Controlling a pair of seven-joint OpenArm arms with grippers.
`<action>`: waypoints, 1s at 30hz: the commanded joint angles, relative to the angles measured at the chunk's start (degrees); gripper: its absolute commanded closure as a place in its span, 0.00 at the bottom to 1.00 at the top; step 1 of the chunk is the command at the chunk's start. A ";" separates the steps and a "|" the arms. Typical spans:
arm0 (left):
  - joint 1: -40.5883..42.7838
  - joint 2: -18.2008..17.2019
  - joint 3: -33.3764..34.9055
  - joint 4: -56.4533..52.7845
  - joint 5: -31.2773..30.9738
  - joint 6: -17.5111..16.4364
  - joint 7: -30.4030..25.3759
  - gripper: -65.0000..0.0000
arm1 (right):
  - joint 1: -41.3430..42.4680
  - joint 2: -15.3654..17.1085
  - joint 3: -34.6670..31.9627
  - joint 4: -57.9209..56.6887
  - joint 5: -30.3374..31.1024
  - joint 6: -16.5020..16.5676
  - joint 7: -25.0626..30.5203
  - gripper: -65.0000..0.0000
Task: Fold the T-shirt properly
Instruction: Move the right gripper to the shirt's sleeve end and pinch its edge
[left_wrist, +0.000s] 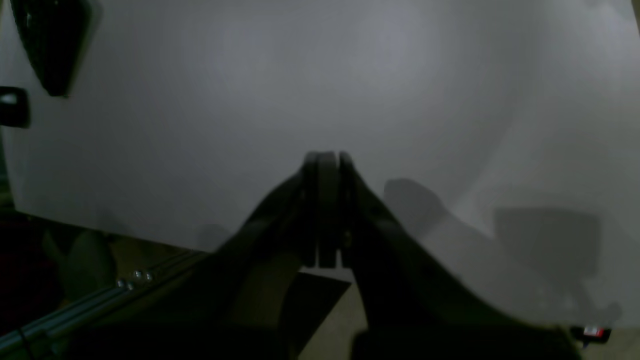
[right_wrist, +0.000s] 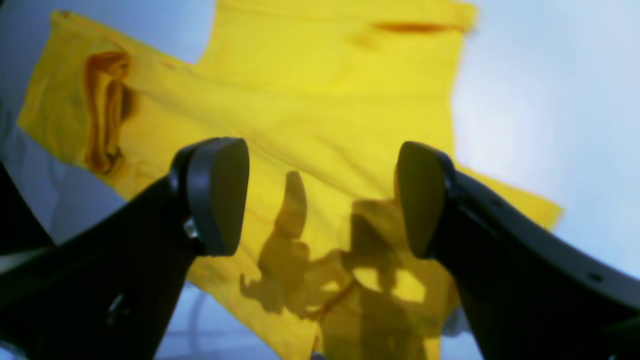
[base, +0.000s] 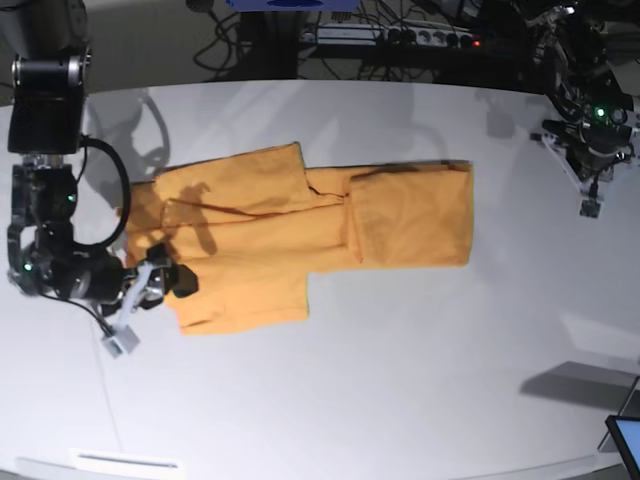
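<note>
The orange-yellow T-shirt (base: 300, 235) lies flat on the white table (base: 400, 380), left of centre, with its right end folded over. It fills the right wrist view (right_wrist: 320, 100), with a crease at the upper left. My right gripper (right_wrist: 320, 197) is open and empty, hovering well above the cloth at the shirt's left edge in the base view (base: 168, 278). My left gripper (left_wrist: 325, 162) is shut on nothing over bare table. Its arm (base: 590, 140) stands at the table's far right, well away from the shirt. No lettering or tag shows.
Cables and a power strip (base: 400, 38) lie behind the table's far edge. A screen corner (base: 625, 440) shows at the bottom right. In the left wrist view the table's edge and a metal rail (left_wrist: 75, 310) run along the lower left.
</note>
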 joint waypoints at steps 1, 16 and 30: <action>0.22 -0.93 -0.28 1.05 0.30 0.27 -0.32 1.00 | 2.64 0.89 -0.62 0.75 0.06 0.22 1.02 0.32; 3.83 0.30 -0.72 1.14 0.30 0.27 -0.41 1.00 | 13.10 -4.65 -2.02 -10.42 -11.37 0.57 1.02 0.31; 3.83 1.35 -0.72 1.14 0.30 0.27 -0.41 1.00 | 22.68 -5.53 -20.05 -28.79 -14.53 0.57 13.86 0.31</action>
